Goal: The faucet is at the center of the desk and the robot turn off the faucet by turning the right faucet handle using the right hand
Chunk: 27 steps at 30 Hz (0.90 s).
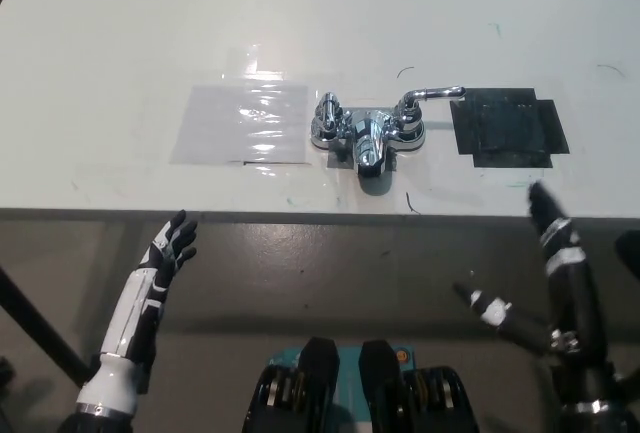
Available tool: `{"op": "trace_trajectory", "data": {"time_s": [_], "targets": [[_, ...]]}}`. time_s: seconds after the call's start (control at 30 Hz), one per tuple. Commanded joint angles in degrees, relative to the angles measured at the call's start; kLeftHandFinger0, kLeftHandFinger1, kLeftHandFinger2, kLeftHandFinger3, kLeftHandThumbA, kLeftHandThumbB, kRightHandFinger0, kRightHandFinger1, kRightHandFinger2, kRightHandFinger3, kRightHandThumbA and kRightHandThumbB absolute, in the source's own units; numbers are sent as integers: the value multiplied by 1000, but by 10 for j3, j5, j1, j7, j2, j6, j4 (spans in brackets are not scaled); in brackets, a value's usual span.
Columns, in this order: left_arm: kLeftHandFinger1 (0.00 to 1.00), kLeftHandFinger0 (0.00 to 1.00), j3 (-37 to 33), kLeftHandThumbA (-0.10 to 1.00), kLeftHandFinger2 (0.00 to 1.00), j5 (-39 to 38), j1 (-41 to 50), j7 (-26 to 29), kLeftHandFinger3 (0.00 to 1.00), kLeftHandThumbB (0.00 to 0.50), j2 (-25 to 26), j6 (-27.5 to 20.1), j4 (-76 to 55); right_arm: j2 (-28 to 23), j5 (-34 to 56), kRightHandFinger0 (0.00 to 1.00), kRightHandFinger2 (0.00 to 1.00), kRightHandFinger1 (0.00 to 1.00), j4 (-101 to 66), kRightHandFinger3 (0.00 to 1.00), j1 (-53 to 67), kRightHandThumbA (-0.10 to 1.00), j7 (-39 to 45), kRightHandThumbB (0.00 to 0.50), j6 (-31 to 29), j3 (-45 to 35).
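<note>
Our right hand (545, 283) is raised above the height of the worktop (120, 33), just in front of its near edge, fingers spread wide and holding nothing. The faucet (367, 131) stands ahead and to the left of it, at the worktop's centre; its right faucet handle (432, 96) points sideways toward the dark patch (508, 129) straight ahead of the hand. To do this well, we likely reach forward and left, close on the lever's free end — not the base — and swing it steadily. We see no containers here. Our left hand (172, 248) rests open, well off to the left.
</note>
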Motion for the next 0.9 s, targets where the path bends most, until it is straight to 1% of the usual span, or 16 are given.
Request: {"op": "trace_trajectory", "data": {"time_s": [0.0, 0.07, 0.1, 0.17, 0.2, 0.23, 0.3, 0.37, 0.4, 0.5, 0.53, 0.57, 0.63, 0.77, 0.8, 0.87], "targets": [[1000, 1000, -5, 980, 1000, -1, -12, -11, 1000, 226, 7, -36, -20, -47, 35, 1000, 1000, 1000, -59, 1000, -80, 1000, 19, 237, 20, -29], [1000, 1000, -5, 978, 1000, -1, -14, -12, 1000, 222, 6, -36, -20, -75, 54, 1000, 1000, 1000, -62, 1000, -110, 1000, 38, 243, 48, -35], [1000, 1000, -5, 976, 1000, -2, -14, -13, 1000, 217, 6, -38, -19, -103, 89, 1000, 1000, 1000, -57, 1000, -143, 1000, 60, 280, 93, -41], [1000, 1000, -4, 966, 1000, -7, -17, -16, 1000, 219, 5, -39, -17, -126, 109, 1000, 1000, 1000, -35, 1000, -183, 1000, 73, 295, 122, -46], [1000, 1000, -4, 965, 1000, -6, -17, -16, 1000, 221, 5, -38, -18, -143, 124, 1000, 1000, 1000, -9, 1000, -214, 1000, 89, 273, 134, -47], [1000, 1000, -4, 965, 1000, -5, -17, -16, 1000, 221, 5, -37, -19, -155, 138, 1000, 1000, 1000, 11, 1000, -237, 1000, 102, 270, 141, -47], [1000, 1000, -4, 970, 1000, -5, -17, -16, 1000, 240, 5, -34, -22, -175, 164, 1000, 1000, 1000, 68, 1000, -287, 1000, 129, 305, 154, -48], [1000, 1000, -4, 970, 1000, -7, -16, -18, 1000, 239, 5, -34, -23, -192, 167, 1000, 1000, 1000, 106, 1000, -326, 1000, 153, 300, 160, -41], [1000, 1000, -4, 971, 1000, -5, -15, -18, 1000, 239, 6, -32, -24, -202, 169, 1000, 1000, 1000, 133, 1000, -357, 1000, 170, 295, 174, -36], [1000, 1000, -4, 974, 1000, -1, -16, -18, 1000, 242, 4, -30, -24, -212, 181, 1000, 1000, 1000, 191, 1000, -416, 1000, 206, 289, 206, -27], [1000, 1000, -5, 975, 1000, -1, -16, -18, 1000, 241, 4, -30, -24, -214, 184, 1000, 1000, 1000, 210, 1000, -429, 1000, 217, 267, 209, -25], [1000, 1000, -6, 977, 1000, 0, -17, -19, 1000, 240, 4, -32, -22, -217, 187, 1000, 1000, 1000, 253, 1000, -457, 1000, 237, 299, 211, -21], [1000, 1000, -6, 978, 1000, -3, -16, -21, 1000, 244, 4, -33, -21, -214, 187, 1000, 1000, 1000, 317, 1000, -496, 1000, 259, 328, 214, -16], [1000, 1000, -6, 972, 1000, -2, -14, -20, 1000, 243, 2, -32, -24, -209, 185, 1000, 1000, 1000, 437, 1000, -564, 1000, 310, 336, 226, -6], [1000, 1000, -6, 972, 1000, -2, -13, -20, 1000, 250, 2, -28, -25, -207, 186, 1000, 1000, 1000, 476, 1000, -584, 1000, 327, 342, 223, -6], [1000, 1000, -6, 979, 1000, 1, -12, -18, 1000, 247, 2, -29, -26, -202, 181, 1000, 1000, 1000, 540, 1000, -615, 1000, 342, 355, 218, -4]]}}
